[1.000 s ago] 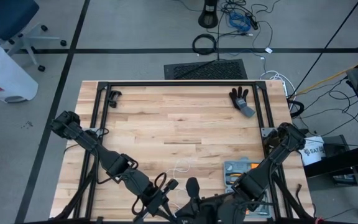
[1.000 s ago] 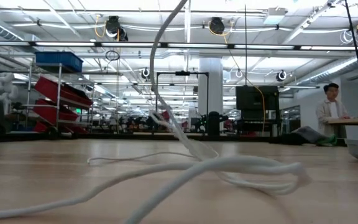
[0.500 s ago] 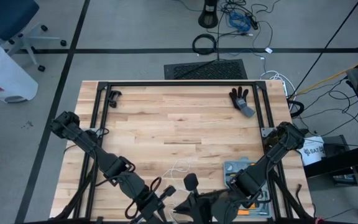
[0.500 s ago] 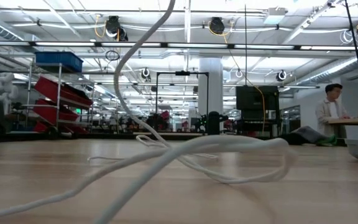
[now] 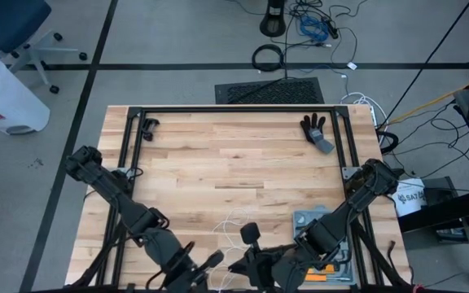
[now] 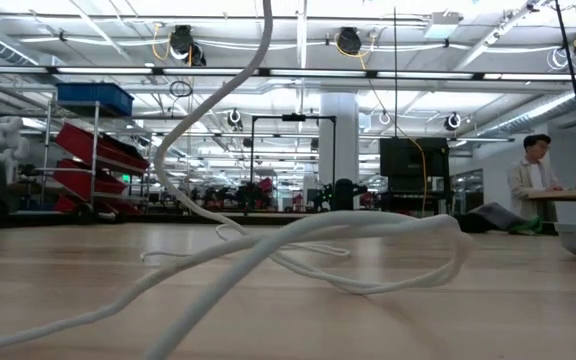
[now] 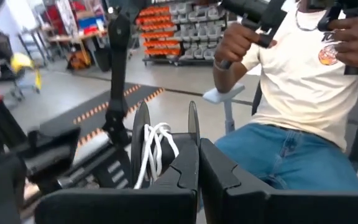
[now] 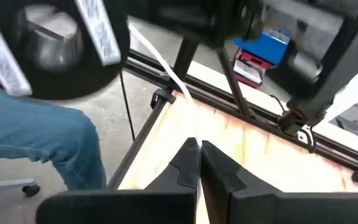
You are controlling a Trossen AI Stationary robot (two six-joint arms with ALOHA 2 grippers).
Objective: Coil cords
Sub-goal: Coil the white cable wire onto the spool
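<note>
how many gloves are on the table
1: a dark glove lies near the table's far right corner, by the frame rail. The arms cover part of the near edge, so more could be hidden there.

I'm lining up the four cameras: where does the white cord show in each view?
High view: white cord loops on the table's near edge.
Low view: cord sprawls across the foreground, rising out the top.
Left wrist view: strands wound on the reel.
Right wrist view: a taut strand.
Shared landmark: the wooden table, except in the left wrist view.
</note>
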